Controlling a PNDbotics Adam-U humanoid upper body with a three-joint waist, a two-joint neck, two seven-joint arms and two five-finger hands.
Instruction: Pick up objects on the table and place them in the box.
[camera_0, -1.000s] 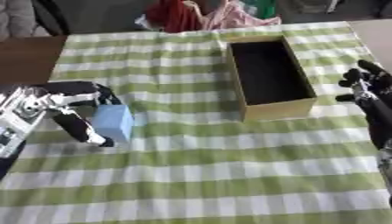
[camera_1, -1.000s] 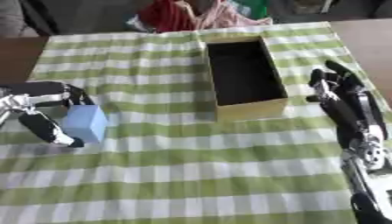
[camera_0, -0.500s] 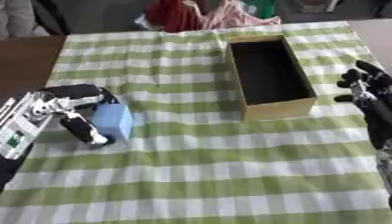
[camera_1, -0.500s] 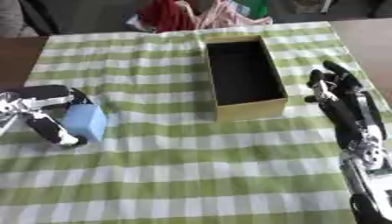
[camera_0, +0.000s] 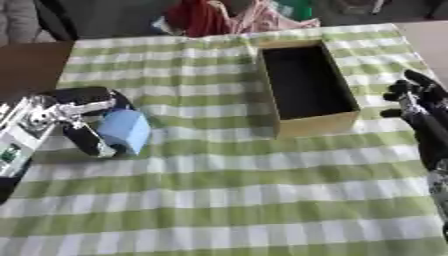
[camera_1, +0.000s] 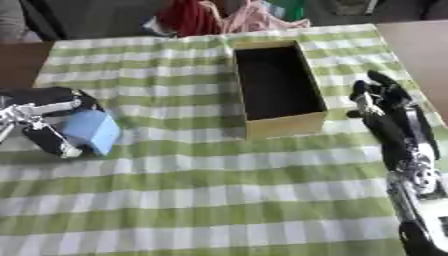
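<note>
the left hand (camera_0: 74, 117) grasped the light blue block (camera_0: 125, 131) between curled fingers and thumb, low over the checked cloth (camera_0: 227, 200). well to its right sat the open box (camera_0: 306, 87), nothing visible inside. beyond it the right hand (camera_1: 385, 102) rested with fingers relaxed, pointing toward the box.

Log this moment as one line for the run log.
left hand: fingers curled round blue block | right hand: idle beside box | box: nothing visible inside | block: not yet boxed
</note>
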